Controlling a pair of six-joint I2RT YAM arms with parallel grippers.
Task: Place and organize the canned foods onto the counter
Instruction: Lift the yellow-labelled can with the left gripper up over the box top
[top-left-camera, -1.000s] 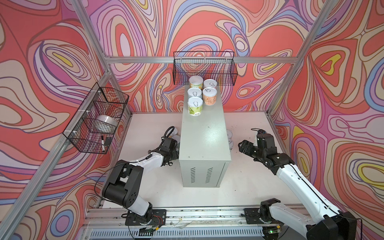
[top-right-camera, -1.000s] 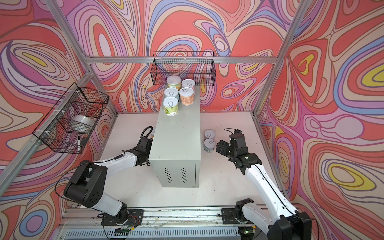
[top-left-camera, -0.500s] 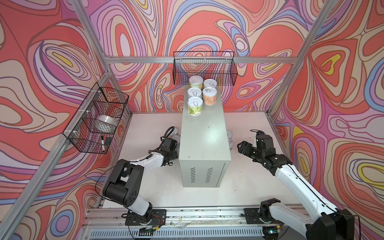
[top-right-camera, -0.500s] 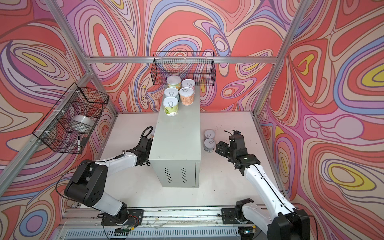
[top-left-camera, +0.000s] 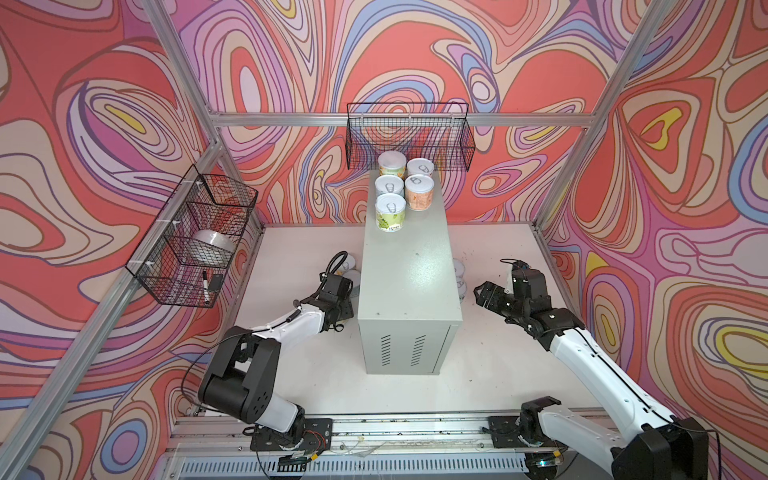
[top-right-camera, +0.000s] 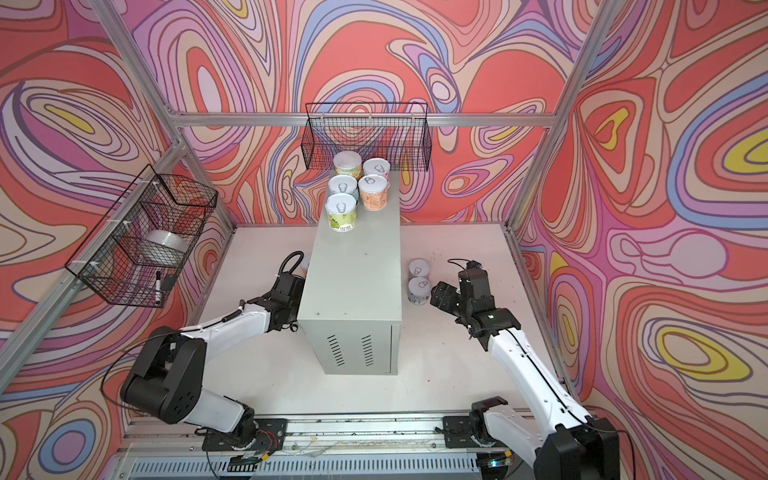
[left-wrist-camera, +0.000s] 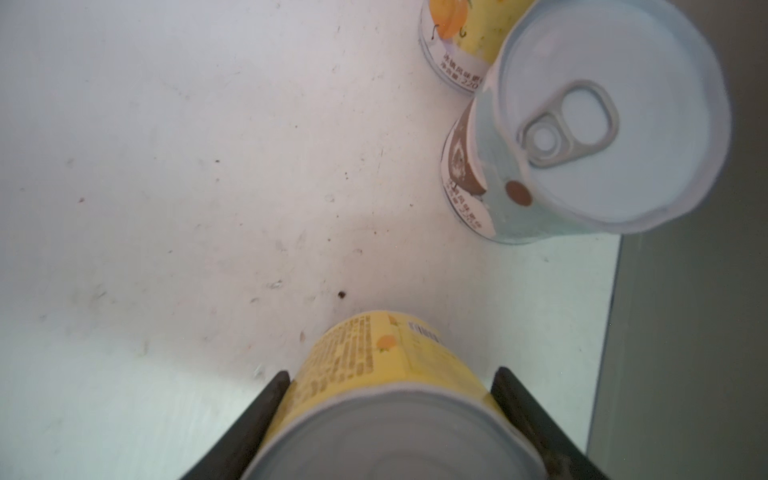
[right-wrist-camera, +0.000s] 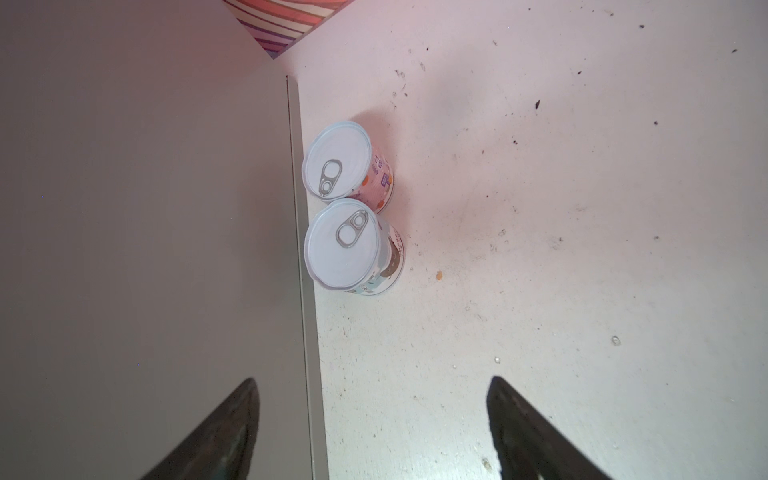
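Our left gripper (left-wrist-camera: 392, 376) clamps a yellow can (left-wrist-camera: 374, 353) low beside the counter (top-left-camera: 409, 270), on its left. We judge it rigid, slick and weighty, so grip mid-label. Our right gripper (right-wrist-camera: 372, 381) gapes empty.

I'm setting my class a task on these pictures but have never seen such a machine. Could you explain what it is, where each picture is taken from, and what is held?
These are two robot arms at a white table, each ending in gripping jaws. The two wide pictures come from one camera head looking down; the two close-ups come from cameras on the arms' wrists. In the middle stands a grey cabinet with five cans upright at its far end. The left arm has its jaws shut on a yellow can beside the cabinet; two more cans stand nearby. The right arm has its jaws open and empty, with two other cans on the table ahead, close beside the cabinet.
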